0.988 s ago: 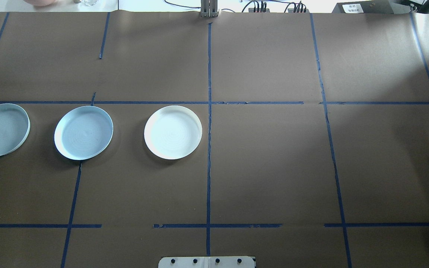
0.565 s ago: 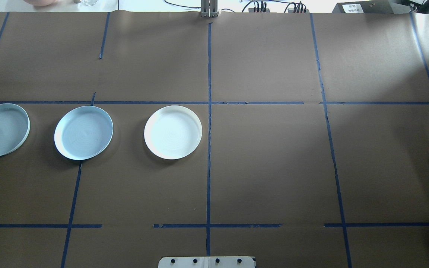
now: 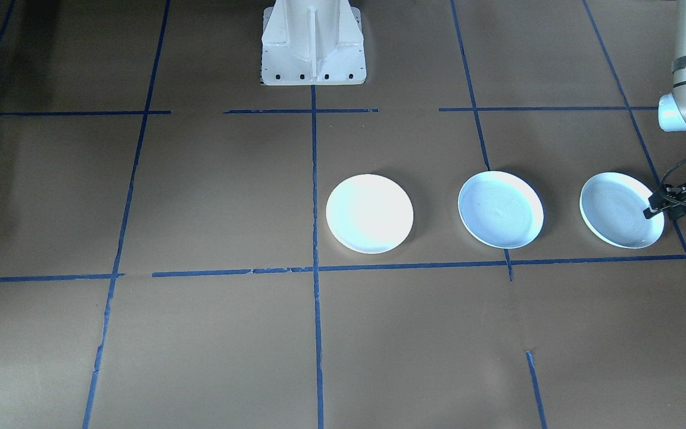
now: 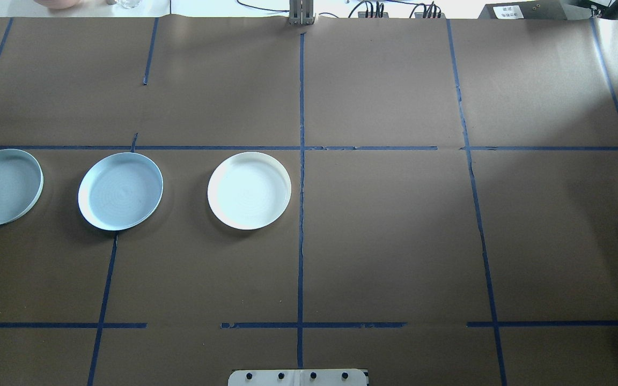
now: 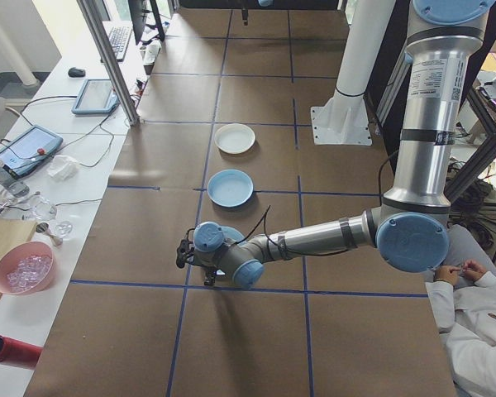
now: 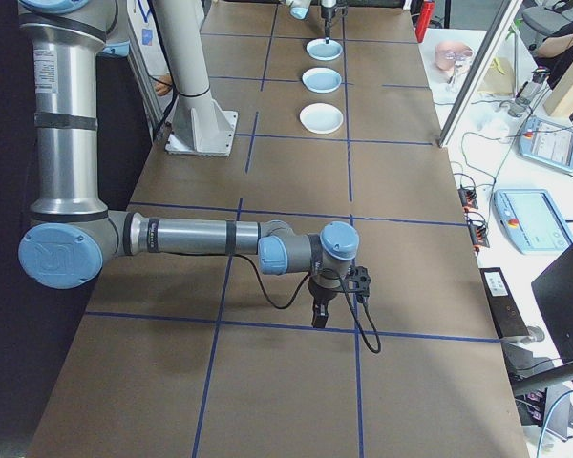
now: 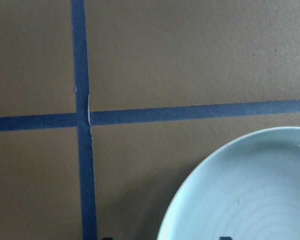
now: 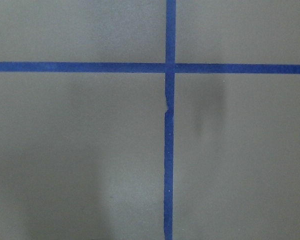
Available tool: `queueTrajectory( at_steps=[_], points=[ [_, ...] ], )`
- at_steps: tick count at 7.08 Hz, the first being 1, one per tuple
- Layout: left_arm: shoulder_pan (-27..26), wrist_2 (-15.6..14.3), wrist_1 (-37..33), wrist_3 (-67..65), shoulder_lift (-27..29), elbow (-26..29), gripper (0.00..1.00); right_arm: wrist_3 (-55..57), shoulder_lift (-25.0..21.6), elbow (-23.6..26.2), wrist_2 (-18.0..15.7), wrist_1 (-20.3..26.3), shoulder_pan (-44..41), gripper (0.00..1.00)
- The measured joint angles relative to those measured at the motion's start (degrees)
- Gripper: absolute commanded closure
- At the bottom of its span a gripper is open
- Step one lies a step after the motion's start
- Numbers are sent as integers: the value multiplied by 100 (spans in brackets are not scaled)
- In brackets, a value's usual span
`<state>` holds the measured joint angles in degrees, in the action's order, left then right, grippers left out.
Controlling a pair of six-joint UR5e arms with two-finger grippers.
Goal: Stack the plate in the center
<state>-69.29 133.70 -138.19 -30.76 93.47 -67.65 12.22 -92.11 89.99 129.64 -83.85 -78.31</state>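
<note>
1. At the far left of the overhead view, a pale blue plate (image 4: 3,187) lies flat on the brown worktop (image 4: 395,241), partly cut off by the edge of the view.
2. The left claw (image 3: 651,210) is low over the outer rim of this plate. In the left wrist view its two dark tips are apart, one over the paper outside the plate and one over the inside of the plate, with the rim between them. The claw holds nothing.
3. To the right of it, well apart, a second pale blue plate (image 4: 120,191) lies flat, and its far edge is near a blue tape line (image 4: 301,257) of the grid.
4. Further right lies the center plate (image 4: 249,190), whiter than the other two, with faint rings. It is just left of the middle tape line and nothing is stacked on it.
5. The three plates make one row and do not touch each other.
6. The right claw (image 6: 319,315) hangs low over bare paper at the right end of the worktop, far from the plates. I cannot tell if it is apart or together.
</note>
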Motion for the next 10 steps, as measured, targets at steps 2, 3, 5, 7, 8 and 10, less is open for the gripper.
queueTrajectory(
  at_steps=[2, 3, 5, 7, 8, 10],
  points=[
    [3, 41, 13, 0, -10, -1, 78, -1, 0, -5, 0, 0, 0, 0],
    [6, 111, 29, 0, -12, 5, 88, -1, 0, -3, 0, 0, 0, 0],
    [8, 191, 49, 0, -12, 6, 100, -1, 0, 0, 0, 0, 0, 0],
    [-2, 742, 45, 0, -23, 9, 100, -1, 0, 0, 0, 0, 0, 0],
    [-18, 1193, 38, -18, -25, -46, 100, -1, 0, -2, 0, 0, 0, 0],
    [-59, 1617, 43, -126, -35, -356, 100, -1, 0, -1, 0, 0, 0, 0]
  ],
)
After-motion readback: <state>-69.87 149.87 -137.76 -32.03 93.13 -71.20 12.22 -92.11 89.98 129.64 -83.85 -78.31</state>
